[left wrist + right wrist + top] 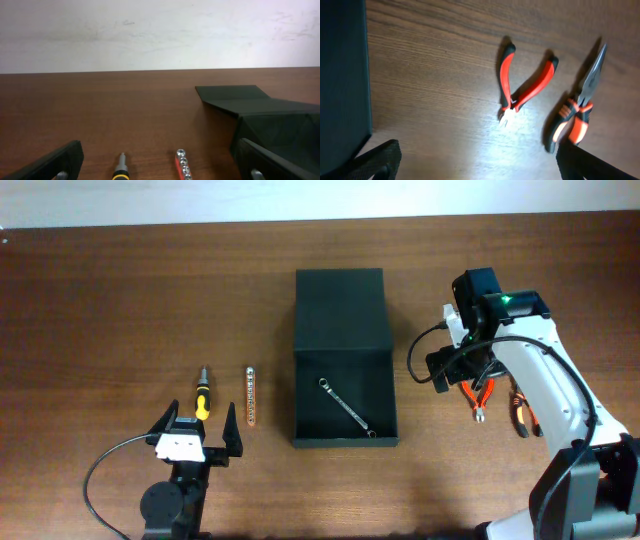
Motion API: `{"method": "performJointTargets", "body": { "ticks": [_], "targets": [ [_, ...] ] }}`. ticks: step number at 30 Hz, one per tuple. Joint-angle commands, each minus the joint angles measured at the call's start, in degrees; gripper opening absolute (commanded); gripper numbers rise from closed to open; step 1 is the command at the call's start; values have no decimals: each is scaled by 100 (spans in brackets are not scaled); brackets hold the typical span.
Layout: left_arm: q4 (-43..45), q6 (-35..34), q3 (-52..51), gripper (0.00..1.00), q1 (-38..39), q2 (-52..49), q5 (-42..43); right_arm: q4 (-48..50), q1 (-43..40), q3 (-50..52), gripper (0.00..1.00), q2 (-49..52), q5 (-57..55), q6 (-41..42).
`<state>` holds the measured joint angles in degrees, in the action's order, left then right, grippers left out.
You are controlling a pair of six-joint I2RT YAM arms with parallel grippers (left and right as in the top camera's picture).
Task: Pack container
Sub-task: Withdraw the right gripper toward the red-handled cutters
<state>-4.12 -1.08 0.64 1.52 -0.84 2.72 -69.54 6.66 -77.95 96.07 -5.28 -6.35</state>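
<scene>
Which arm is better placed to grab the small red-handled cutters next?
Right. The right gripper, open, hovers over those red-handled cutters; the left gripper sits left of the matte black box, by the yellow-handled screwdriver.

Left tool (198, 432) and right tool (479, 161) spread wide.

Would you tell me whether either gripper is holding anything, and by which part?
Nothing is held; the left gripper and the right gripper are both open.

Evenly lit; right wrist view blurred, glare-spotted.
</scene>
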Motion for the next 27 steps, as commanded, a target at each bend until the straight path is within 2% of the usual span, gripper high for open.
{"method": "performJointTargets", "body": {
  "ticks": [1,7,13,20,27],
  "targets": [
    [-39,90,-15,99,-31,46,-2,111,28,31,99,55,74,-756],
    [-39,90,-15,99,-31,46,-2,546,-118,214,99,92,195,-944],
    [-39,90,-15,99,-31,46,-2,575,-396,216,99,118,232,-365],
    [-39,90,-15,99,-31,46,-2,522,-748,216,99,431,557,-389],
    [-39,90,-15,99,-31,46,-2,291,-664,216,99,984,640,-734]
  ]
}}
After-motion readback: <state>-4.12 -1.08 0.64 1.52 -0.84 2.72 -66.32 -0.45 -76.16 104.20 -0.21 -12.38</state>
